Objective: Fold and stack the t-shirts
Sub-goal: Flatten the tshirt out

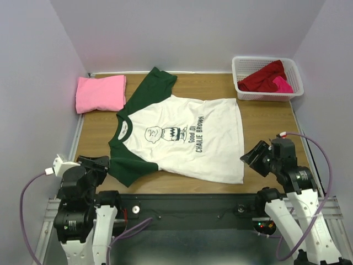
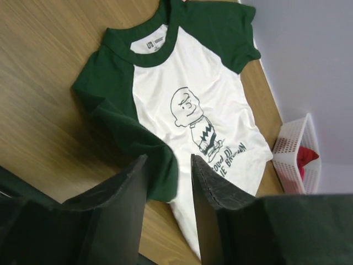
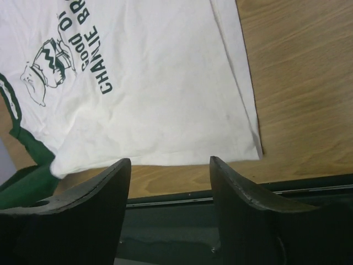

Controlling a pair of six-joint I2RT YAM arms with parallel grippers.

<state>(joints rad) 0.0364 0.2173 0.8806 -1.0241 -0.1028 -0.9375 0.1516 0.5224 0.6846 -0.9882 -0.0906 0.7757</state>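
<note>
Top external view: the pink t-shirt [image 1: 100,94] sits folded far left. The left gripper [image 1: 98,163] hangs open and empty by a green sleeve [image 1: 131,164]. The Charlie Brown t-shirt [image 1: 187,138] lies flat in the middle, not folded yet. The right gripper [image 1: 255,155] is open near its hem corner. Next, I think, both must pinch an edge.

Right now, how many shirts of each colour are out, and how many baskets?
White tee with green sleeves: 1
Pink tee: 1
Dark red tee: 1
Magenta tee: 1
Basket: 1
Total: 5
</note>
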